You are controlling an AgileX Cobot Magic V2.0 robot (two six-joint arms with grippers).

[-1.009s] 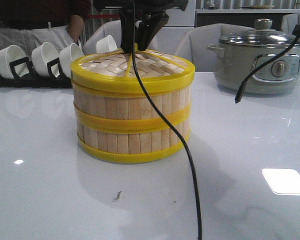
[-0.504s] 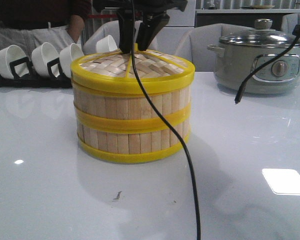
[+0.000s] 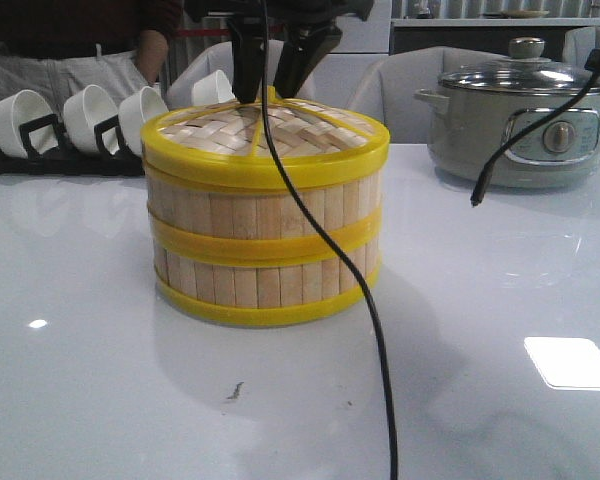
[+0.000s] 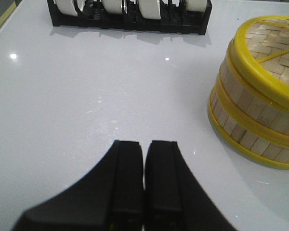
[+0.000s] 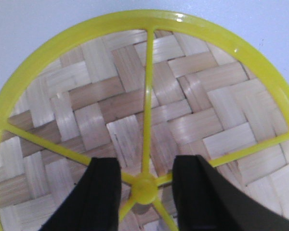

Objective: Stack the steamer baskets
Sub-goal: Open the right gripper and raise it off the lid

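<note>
Two steamer baskets with pale slat walls and yellow rims stand stacked in the middle of the table, topped by the woven-bamboo lid. The stack also shows in the left wrist view. My right gripper is open above the lid, its fingers on either side of the yellow knob without touching it; in the front view the right gripper hangs over the lid's centre. My left gripper is shut and empty over bare table, apart from the stack.
A black rack of white cups stands at the back left and also shows in the left wrist view. A grey-green electric pot with glass lid stands at the back right. A black cable hangs in front of the stack.
My right gripper has opened off the lid's knob and risen a little. The stack and lid have not moved.
</note>
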